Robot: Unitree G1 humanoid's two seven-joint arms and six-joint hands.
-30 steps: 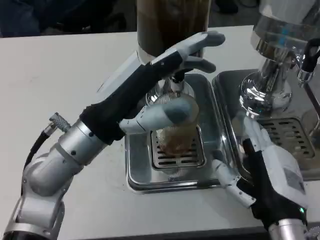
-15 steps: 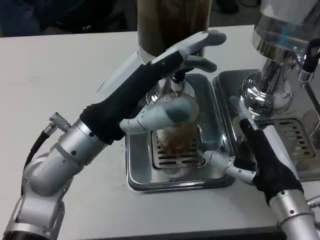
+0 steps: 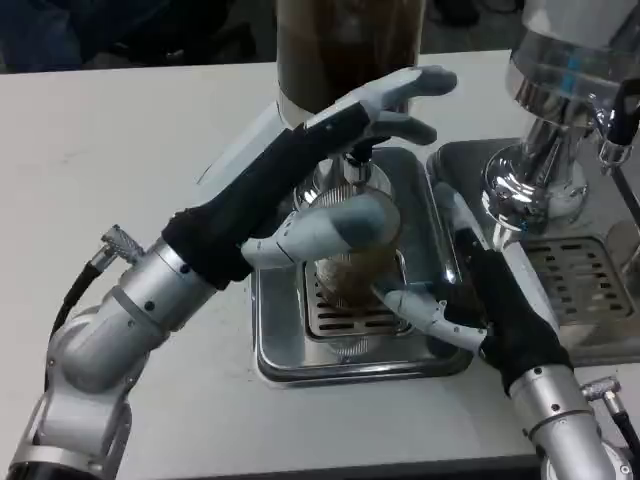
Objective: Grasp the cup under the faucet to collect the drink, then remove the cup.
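A clear cup [image 3: 347, 282] with brown drink in it stands on the grille of the steel drip tray [image 3: 278, 345], under the faucet [image 3: 353, 175] of a dark drink dispenser [image 3: 345, 45]. My left hand [image 3: 325, 165] reaches in from the left. Its fingers lie over the faucet top and its thumb [image 3: 335, 228] crosses in front of the cup's upper part, hiding the rim. My right hand [image 3: 485, 300] is just right of the cup, fingers apart. Its thumb [image 3: 410, 303] is at the cup's lower right side and its other fingers point up behind it.
A second, chrome dispenser [image 3: 545, 160] stands on its own drip tray [image 3: 590, 285] at the right, close behind my right hand. White table [image 3: 120, 150] stretches to the left and along the front edge.
My right hand has moved left from the front right corner of the tray, and its thumb now reaches the cup. The left hand and the cup have stayed put.
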